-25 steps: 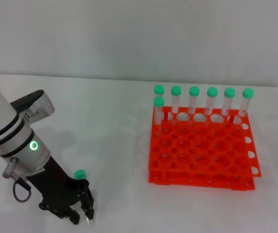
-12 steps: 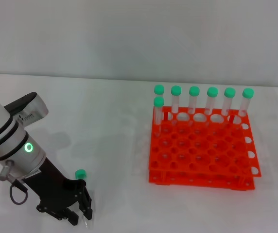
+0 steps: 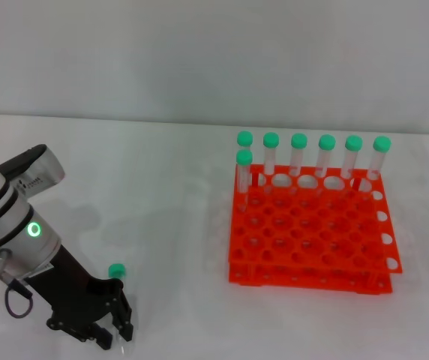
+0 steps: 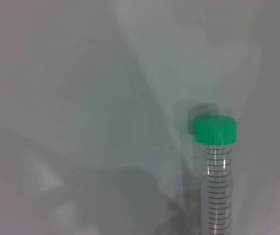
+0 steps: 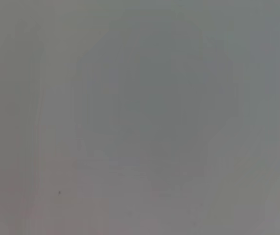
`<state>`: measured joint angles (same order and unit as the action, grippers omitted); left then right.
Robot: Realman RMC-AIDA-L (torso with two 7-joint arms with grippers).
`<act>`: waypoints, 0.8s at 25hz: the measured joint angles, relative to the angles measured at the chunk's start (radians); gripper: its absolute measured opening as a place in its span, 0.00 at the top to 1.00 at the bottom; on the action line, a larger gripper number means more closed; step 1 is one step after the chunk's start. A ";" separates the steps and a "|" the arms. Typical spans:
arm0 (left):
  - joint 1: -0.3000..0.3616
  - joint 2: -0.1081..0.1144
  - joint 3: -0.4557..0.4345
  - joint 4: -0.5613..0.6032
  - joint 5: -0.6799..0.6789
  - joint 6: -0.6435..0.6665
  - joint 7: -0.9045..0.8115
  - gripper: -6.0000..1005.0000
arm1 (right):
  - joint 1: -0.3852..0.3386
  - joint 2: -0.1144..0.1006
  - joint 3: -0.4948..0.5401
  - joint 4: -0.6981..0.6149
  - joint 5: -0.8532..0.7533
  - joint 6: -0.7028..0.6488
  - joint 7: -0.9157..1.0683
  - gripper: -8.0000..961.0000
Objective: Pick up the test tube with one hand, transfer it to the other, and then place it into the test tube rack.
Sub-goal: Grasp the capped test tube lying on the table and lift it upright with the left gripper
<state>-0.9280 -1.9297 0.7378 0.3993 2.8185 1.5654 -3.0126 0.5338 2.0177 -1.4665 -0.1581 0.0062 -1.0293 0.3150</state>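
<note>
The test tube, clear with a green screw cap (image 3: 116, 270), lies between the fingers of my left gripper (image 3: 115, 334) at the near left of the white table; the black fingers are still part open around its body. In the left wrist view the cap (image 4: 216, 129) and the graduated body (image 4: 218, 196) stand out over the table, with a shadow beside them. The left arm carries a green glowing ring (image 3: 33, 229). The orange test tube rack (image 3: 312, 259) stands to the right, well apart from the gripper. My right gripper is out of view; its wrist view shows only a blank grey surface.
Several green-capped tubes stand upright along the rack's back row (image 3: 325, 154), and one more (image 3: 244, 171) stands at the left end of the second row. Bare white table lies between my left gripper and the rack.
My left arm has moved left and toward the near edge of the table, nudging the tube along with it. The rack and its tubes have not moved.
</note>
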 joint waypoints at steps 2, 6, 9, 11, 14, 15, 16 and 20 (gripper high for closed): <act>0.001 0.004 0.003 0.002 0.002 0.003 0.000 0.65 | 0.000 0.001 0.000 0.000 0.000 0.000 -0.001 0.11; 0.009 0.011 0.006 0.009 0.003 0.006 0.000 0.65 | 0.000 0.003 0.000 0.000 0.000 0.000 -0.002 0.11; 0.011 0.012 0.007 0.009 0.005 0.007 0.000 0.65 | 0.000 0.004 0.000 0.000 0.000 0.000 -0.003 0.11; 0.012 0.013 0.007 0.009 0.005 0.007 0.000 0.65 | 0.000 0.004 0.000 -0.001 0.000 0.000 -0.003 0.11; 0.013 0.016 0.008 0.009 0.007 0.008 0.000 0.65 | 0.000 0.004 0.000 -0.003 0.000 0.000 -0.005 0.11; 0.013 0.017 0.008 0.009 0.007 0.008 0.000 0.65 | 0.000 0.004 0.000 -0.003 0.000 0.000 -0.005 0.11; 0.013 0.017 0.008 0.009 0.008 0.008 0.000 0.65 | 0.000 0.005 0.000 -0.003 0.000 0.000 -0.005 0.11; 0.014 0.020 0.011 0.012 0.015 0.007 0.000 0.65 | 0.000 0.006 0.000 -0.003 0.000 0.000 -0.005 0.11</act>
<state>-0.9141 -1.9101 0.7484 0.4117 2.8339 1.5726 -3.0125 0.5338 2.0232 -1.4665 -0.1614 0.0061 -1.0292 0.3098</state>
